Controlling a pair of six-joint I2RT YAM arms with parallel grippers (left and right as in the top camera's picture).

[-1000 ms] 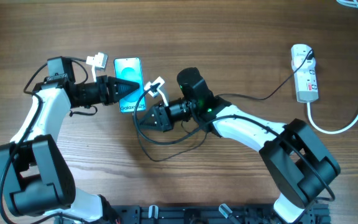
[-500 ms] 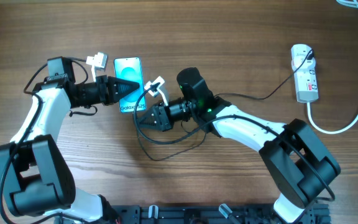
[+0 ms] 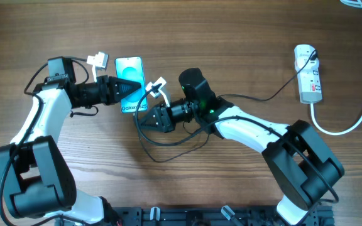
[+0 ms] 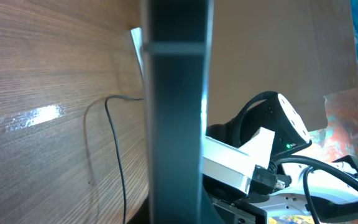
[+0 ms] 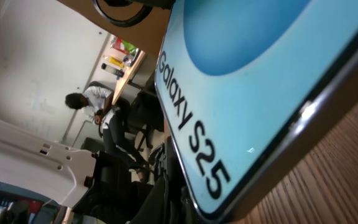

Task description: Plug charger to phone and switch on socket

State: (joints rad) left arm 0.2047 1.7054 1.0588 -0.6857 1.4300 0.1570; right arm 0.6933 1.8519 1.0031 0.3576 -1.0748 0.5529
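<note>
Saw the phone left of centre of the wooden table, slim, its pale blue screen bearing a deeper blue oval and "Galaxy S25" in dark letters at one end. Found the left gripper clamped shut on it and the right gripper closed just beside the lettered end, any hold there hidden. Noted the black charger looping nearby, white socket far right.

This looks like a robotics lab or workroom. A white-and-black left robot arm and its twin right robot arm stand on a black rail at the edge of a wood-grain surface. Beyond it are a seated person in a white shirt, a plain white wall and a brown cardboard panel.
</note>
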